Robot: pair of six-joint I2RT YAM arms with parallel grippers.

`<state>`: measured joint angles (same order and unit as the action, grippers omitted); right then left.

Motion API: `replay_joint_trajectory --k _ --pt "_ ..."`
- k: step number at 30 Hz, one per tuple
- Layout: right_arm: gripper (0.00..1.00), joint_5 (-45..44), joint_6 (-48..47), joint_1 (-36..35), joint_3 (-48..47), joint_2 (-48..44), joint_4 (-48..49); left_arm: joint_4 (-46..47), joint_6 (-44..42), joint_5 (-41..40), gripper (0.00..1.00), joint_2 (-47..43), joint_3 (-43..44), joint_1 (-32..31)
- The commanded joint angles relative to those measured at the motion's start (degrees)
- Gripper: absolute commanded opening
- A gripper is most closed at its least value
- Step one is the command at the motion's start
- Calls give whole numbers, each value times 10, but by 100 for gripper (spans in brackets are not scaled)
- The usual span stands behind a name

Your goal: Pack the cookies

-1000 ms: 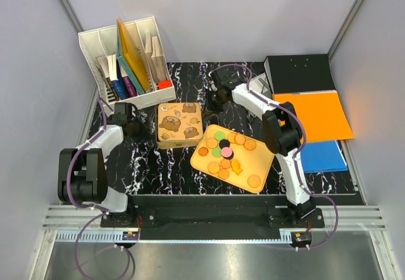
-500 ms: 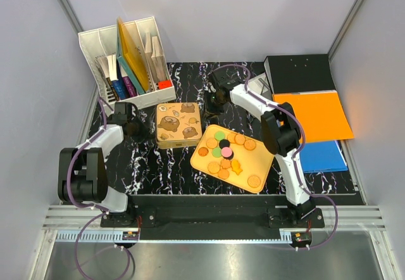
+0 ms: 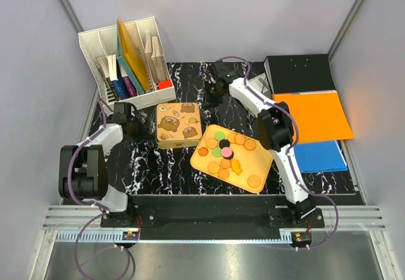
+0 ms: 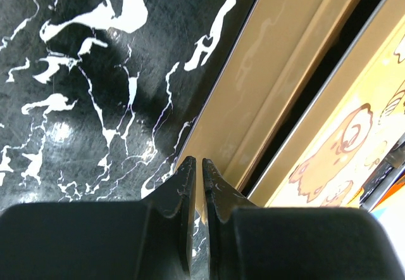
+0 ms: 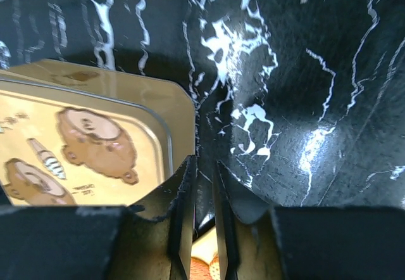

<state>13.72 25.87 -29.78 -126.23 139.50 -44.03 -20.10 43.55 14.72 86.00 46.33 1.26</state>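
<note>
We see the cookies [image 3: 224, 151] lying loose on a yellow tray [image 3: 258, 163] near the middle of the black marbled mat [image 3: 145, 166]: mostly tan discs, with green, pink and dark ones clustered at its far end. Just to the left of the tray sits a closed tin [image 3: 179, 125] printed with bears. The left gripper [image 4: 198, 163] is low at the tin's left wall, its fingers nearly together on nothing. The right gripper [image 5: 204, 161] hangs beyond the tin's far right corner, fingers slightly apart and empty. A white file organiser [image 3: 126, 58] stands at the far left.
</note>
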Motion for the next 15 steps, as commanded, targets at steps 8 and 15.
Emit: replay_joint_trajectory --k 8,15 --pt "25 72 2 -16 -44 20 3 18 5 19 11 36 42 2" --pt "26 84 -4 -28 -48 17 14 21 1 22 11 45 41 2"
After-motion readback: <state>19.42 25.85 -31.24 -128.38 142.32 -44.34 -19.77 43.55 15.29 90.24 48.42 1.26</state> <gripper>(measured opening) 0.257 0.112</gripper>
